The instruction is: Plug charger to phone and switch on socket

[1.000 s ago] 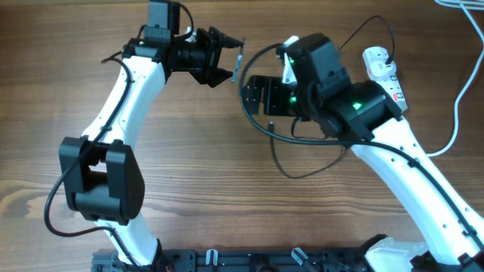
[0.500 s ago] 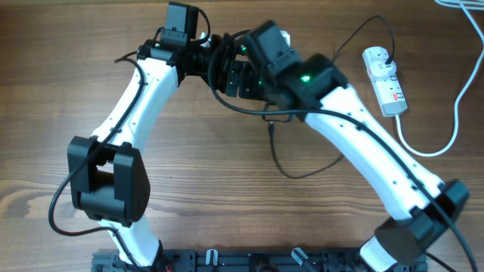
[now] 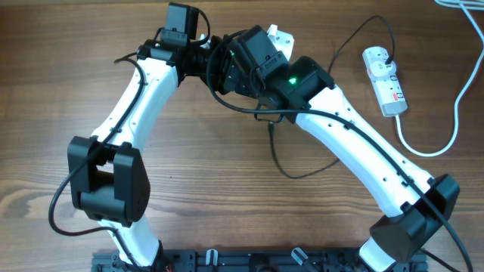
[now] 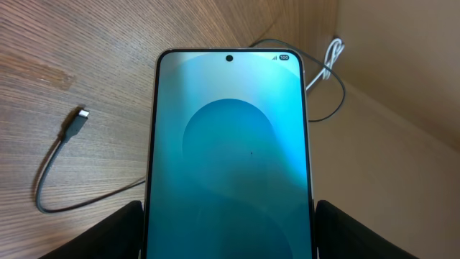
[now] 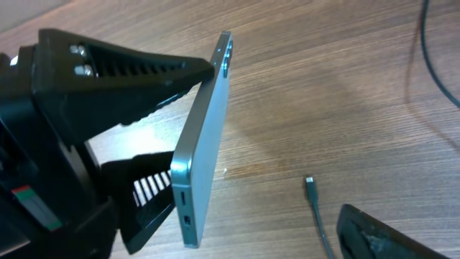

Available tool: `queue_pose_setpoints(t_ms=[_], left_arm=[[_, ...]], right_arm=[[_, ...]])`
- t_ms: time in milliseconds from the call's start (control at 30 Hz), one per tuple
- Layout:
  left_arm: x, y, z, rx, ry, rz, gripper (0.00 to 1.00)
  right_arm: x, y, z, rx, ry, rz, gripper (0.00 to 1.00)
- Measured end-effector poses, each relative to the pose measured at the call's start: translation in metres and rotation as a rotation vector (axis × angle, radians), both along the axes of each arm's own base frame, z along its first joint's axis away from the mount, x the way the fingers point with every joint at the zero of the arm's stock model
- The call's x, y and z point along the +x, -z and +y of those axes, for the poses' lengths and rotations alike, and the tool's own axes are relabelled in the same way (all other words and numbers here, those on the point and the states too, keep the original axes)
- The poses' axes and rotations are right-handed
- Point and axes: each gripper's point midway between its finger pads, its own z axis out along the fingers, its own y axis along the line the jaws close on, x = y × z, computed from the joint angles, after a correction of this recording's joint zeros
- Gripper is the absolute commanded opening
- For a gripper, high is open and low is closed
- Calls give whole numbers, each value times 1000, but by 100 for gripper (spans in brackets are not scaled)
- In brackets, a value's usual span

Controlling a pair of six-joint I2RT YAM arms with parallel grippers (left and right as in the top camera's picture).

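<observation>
The left gripper (image 4: 230, 243) clamps the phone (image 4: 230, 144) by its long edges, lifted off the table, port end facing the right gripper (image 3: 229, 75), which stands wide and empty. The charger (image 5: 310, 183) tip lies loose on the table below that port end, and the right gripper is about to take the phone.

The brown wood-grain table (image 3: 227, 211) fills the overhead view; in the left wrist view a plain beige surface (image 4: 402, 93) meets it at two o'clock.
</observation>
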Motion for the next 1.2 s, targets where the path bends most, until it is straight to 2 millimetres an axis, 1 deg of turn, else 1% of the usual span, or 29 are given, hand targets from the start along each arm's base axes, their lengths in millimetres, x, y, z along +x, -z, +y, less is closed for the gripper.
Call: queue_pose_setpoints(t_ms=[133,167,467,600,833,1000,1067,1200], left_arm=[[0,0,0,0,0,1,73],[0,0,0,0,0,1,73],[-1,0,-1,1,2,3,73],[-2,0,-2,1,5,3,73],[-2,0,-3,1,7,3,73],[-2,0,-3,1,8,3,74],[-2,0,-3,1,8,3,74],[-3,0,-4,1,10,3,74]], right_arm=[[3,4,-2,-15,16,-2,78],[4,5,-1,-15,19,-5,77],[10,6,0,-17,28,-20,77],[14,14,4,-21,28,-16,76],[20,11,9,1,29,-42,69],[21,10,8,-2,32,-47,66],[21,10,8,-4,34,-48,61],[22,11,8,-5,37,-48,60]])
